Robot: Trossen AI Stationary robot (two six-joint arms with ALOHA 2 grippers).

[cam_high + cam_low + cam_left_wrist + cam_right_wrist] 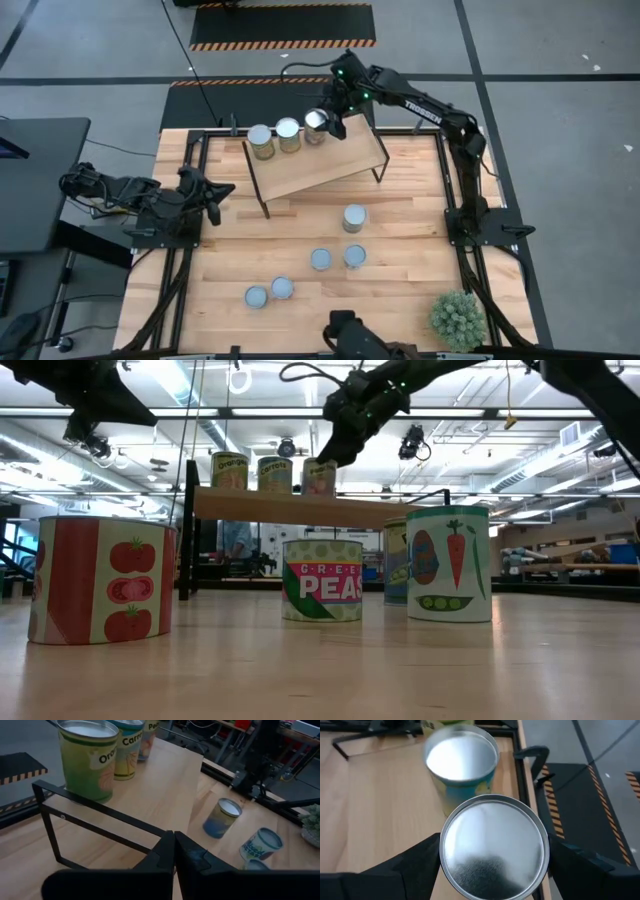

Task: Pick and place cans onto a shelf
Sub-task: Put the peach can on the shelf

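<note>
wooden table (400,300), shelf (310,165), five cans (354,218), plant (458,318)

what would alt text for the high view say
The right gripper holds a silver-topped tin can beside two more on the tilted light-wood shelf. Five cans stand on the wooden table; the left gripper waits at left.

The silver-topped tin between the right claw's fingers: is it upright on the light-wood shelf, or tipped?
Upright. The tin stands level beside two others on the shelf, between the right claw's fingers.
</note>
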